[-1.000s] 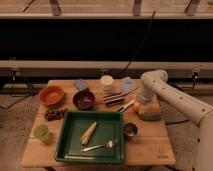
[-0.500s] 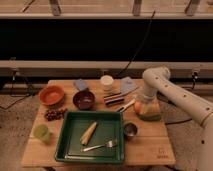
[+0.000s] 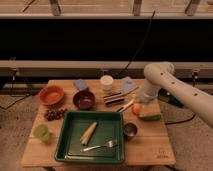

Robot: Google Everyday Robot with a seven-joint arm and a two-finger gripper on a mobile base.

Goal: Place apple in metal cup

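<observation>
- Gripper (image 3: 144, 101) has moved up and sideways, sitting just right of apple (image 3: 136, 108); spread or pinching, I cannot tell.
- Reaching step: apple lies near cup (image 3: 130, 130), not in it.
- Next: grasp, lift.

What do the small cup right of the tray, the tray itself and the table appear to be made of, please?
The metal cup looks like polished steel: grey sheen, dark inside. The tray looks like moulded plastic, evenly green with soft gloss, though painted metal is possible. The table seems pale, matte wood. The gripper is well above the table, right of the apple.
</observation>
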